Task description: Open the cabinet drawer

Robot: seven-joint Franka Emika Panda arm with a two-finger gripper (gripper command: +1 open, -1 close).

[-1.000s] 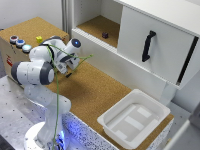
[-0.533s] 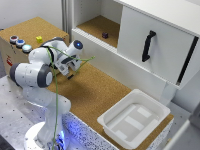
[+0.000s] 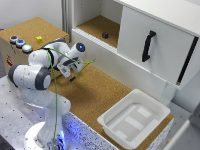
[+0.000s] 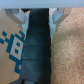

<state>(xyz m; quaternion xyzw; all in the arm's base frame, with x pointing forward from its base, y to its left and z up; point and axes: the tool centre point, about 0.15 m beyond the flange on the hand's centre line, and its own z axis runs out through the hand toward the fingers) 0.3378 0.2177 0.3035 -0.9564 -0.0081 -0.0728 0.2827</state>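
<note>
The cabinet (image 3: 150, 30) is a large white unit at the exterior view's right. Its white front panel (image 3: 165, 47) bears a black vertical handle (image 3: 148, 45) and stands slightly ajar. To its left is a cork-lined shelf recess (image 3: 95, 25). My gripper (image 3: 73, 69) hangs low over the cork floor, well to the left of the handle and apart from it. In the wrist view the gripper (image 4: 39, 20) is partly open, with its fingers (image 4: 21, 15) on either side of a dark band (image 4: 36, 50).
A shallow white plastic tray (image 3: 112, 122) sits on the cork floor at the front right. A small dark object (image 3: 105, 35) lies in the shelf recess. A cork-topped box (image 3: 25, 30) at the left carries coloured buttons (image 3: 20, 43) and a yellow cube (image 3: 39, 39).
The gripper has shifted only slightly, staying level over the cork floor. The cabinet panel has not moved.
</note>
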